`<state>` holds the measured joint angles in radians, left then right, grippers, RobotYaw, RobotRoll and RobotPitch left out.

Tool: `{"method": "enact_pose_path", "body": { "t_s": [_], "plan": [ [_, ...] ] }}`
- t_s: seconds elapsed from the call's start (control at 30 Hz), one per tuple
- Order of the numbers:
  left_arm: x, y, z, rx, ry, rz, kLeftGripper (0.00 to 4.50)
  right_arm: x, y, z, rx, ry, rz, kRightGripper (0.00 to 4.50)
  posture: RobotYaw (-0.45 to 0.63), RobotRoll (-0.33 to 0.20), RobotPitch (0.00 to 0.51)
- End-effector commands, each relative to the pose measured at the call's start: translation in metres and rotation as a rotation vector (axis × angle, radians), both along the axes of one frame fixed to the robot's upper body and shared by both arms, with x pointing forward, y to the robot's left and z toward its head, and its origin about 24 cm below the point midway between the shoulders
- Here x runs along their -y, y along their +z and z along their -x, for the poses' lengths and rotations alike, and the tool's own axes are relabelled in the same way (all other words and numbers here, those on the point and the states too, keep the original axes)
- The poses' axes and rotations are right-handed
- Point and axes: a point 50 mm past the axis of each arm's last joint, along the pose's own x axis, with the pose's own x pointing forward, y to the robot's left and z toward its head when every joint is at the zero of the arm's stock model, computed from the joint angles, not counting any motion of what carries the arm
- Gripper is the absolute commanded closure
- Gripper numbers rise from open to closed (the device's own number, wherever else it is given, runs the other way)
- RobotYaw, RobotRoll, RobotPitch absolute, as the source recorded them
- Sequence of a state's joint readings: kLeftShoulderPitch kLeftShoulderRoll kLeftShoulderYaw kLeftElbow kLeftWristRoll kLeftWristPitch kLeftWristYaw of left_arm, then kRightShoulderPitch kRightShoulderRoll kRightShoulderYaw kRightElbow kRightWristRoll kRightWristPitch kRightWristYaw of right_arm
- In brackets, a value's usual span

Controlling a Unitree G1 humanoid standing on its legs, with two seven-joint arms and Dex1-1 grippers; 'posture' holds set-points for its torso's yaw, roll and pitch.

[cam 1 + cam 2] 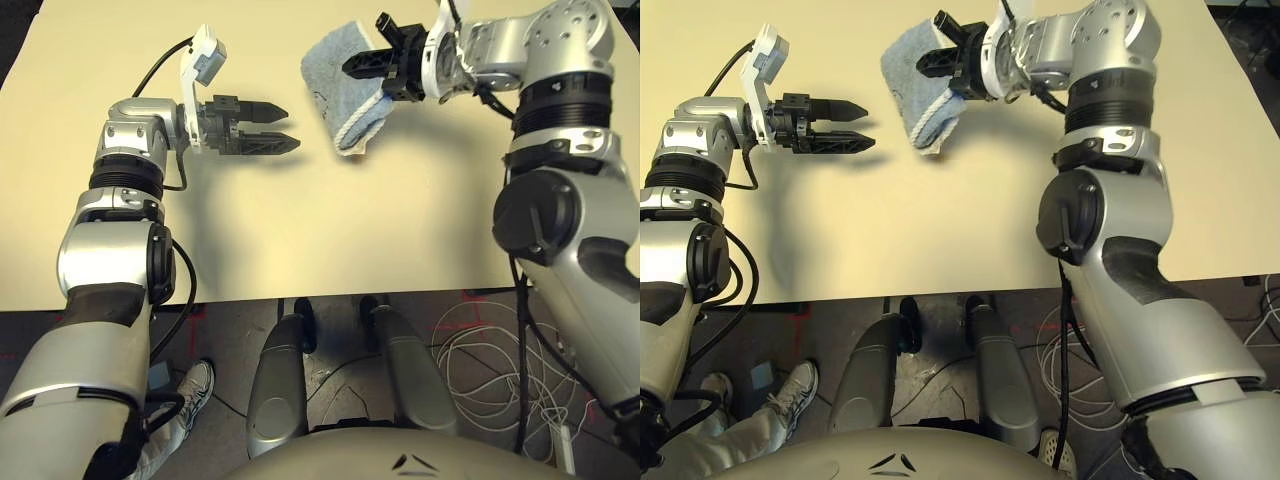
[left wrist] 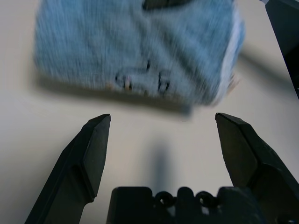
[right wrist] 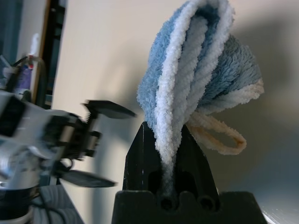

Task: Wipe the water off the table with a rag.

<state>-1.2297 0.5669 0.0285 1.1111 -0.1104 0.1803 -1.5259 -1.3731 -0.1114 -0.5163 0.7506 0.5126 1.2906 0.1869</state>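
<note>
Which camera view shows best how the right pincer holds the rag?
The right wrist view: the right pincer pinches the folded rag between both fingers. The eye views show the rag held above the table; the left wrist view shows its flat side.

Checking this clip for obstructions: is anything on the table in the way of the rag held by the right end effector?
Nothing visible does. The right end effector is shut on the rag above bare table. The left end effector, open, sits beside the rag, apart from it.
</note>
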Motion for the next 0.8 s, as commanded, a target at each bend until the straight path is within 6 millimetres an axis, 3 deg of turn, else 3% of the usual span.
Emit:
{"method": "enact_pose_path", "body": {
  "t_s": [0.03,0.23,0.63,0.8],
  "plan": [
    [0.000,-0.002,0.001,-0.005,-0.008,-0.010,0.00,0.005,-0.025,-0.006,-0.043,-0.074,0.053,4.46,-0.08,0.000,0.337],
    [-0.003,-0.003,0.001,-0.006,0.000,-0.008,0.00,0.024,-0.042,-0.008,-0.087,-0.131,0.124,4.46,-0.07,0.000,0.339],
    [-0.004,-0.007,0.002,-0.013,0.007,0.004,0.00,0.086,-0.020,-0.005,-0.055,-0.263,0.268,4.46,-0.08,0.000,0.340],
    [-0.003,-0.007,0.001,-0.010,0.008,0.003,0.00,0.110,-0.019,-0.007,-0.045,-0.359,0.344,4.46,-0.09,0.000,0.338]
  ]
}}
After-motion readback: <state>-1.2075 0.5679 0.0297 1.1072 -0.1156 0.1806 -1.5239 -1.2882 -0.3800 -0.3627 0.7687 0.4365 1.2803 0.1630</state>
